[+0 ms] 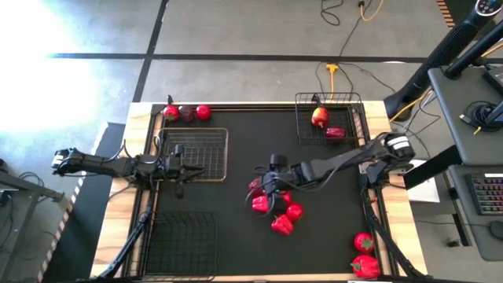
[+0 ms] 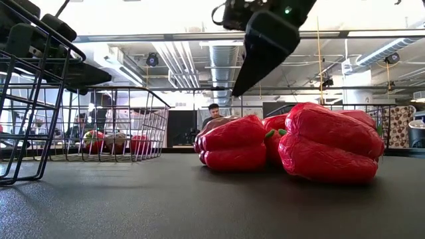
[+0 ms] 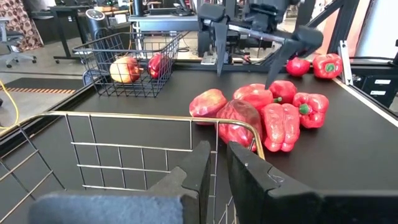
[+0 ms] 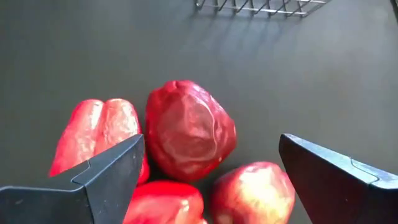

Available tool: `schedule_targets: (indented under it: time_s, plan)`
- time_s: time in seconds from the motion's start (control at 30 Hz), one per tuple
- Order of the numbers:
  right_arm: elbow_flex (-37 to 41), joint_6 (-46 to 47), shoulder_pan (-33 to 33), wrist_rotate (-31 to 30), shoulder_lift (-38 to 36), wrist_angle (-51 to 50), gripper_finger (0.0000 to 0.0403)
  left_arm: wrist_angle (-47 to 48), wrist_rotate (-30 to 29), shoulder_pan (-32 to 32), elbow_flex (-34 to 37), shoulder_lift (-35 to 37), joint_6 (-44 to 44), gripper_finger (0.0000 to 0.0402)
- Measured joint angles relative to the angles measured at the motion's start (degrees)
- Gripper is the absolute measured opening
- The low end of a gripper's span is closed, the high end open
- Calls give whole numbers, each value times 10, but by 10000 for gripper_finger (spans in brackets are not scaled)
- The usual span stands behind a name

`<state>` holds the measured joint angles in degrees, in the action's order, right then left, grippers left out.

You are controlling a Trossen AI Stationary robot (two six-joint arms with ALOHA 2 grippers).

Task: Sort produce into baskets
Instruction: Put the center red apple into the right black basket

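Observation:
A heap of red produce (image 1: 277,208), peppers and a dark apple (image 4: 189,127), lies on the black mat near the table's middle. My right gripper (image 1: 265,189) hangs open just above the heap, slanting down, with its fingers on either side of the dark apple and apart from it. My left gripper (image 1: 181,171) is shut and stands level over the near rim of the middle-left basket (image 1: 226,153). The far-right basket (image 1: 299,118) holds an apple (image 1: 320,117) and a pepper (image 1: 335,133). A third basket (image 1: 216,244) stands at the near left.
Three red fruits (image 1: 187,113) lie in a row at the far left corner of the mat. A tomato and a red pepper (image 1: 364,253) sit at the near right corner. Bare mat lies between the heap and the left baskets. People show in the room beyond the table.

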<state>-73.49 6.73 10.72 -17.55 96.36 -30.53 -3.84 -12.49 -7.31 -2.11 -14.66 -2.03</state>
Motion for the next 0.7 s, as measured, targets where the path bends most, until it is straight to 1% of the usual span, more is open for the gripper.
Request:
schedule_targets:
  time_s: [0.23,0.4,0.7]
  plan:
    - [-14,-59,-3,6,43,0,364,0,0,0,0,0,0,38]
    - [-23,-53,-11,50,65,2,364,0,0,0,0,0,0,38]
    - [-29,-65,-23,51,89,0,364,0,0,0,0,-1,0,38]
